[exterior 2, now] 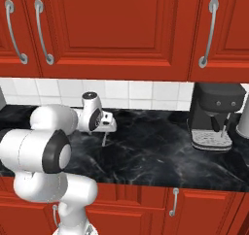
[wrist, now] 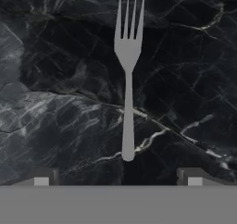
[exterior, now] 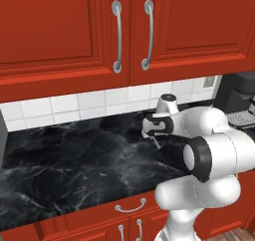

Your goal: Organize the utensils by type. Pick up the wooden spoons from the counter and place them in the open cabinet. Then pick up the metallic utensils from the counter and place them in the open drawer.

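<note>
A grey metal fork (wrist: 127, 79) lies flat on the black marble counter (wrist: 55, 102), its tines pointing to the top of the hand view and its handle end reaching toward me. My gripper (wrist: 118, 179) hovers just above the handle end, open, with one dark fingertip (wrist: 44, 177) on each side and nothing between them. From the base cameras the hand (exterior: 151, 132) (exterior 2: 108, 127) points down at the counter's middle, and the fork (exterior: 156, 143) (exterior 2: 103, 139) shows as a thin grey sliver below it.
A dark coffee machine (exterior 2: 214, 115) (exterior: 239, 100) stands on the counter to the right. Red upper cabinets (exterior: 74, 26) hang shut overhead. A shut drawer front (exterior: 130, 206) sits under the counter edge. A white tiled wall (exterior 2: 141, 91) backs the counter.
</note>
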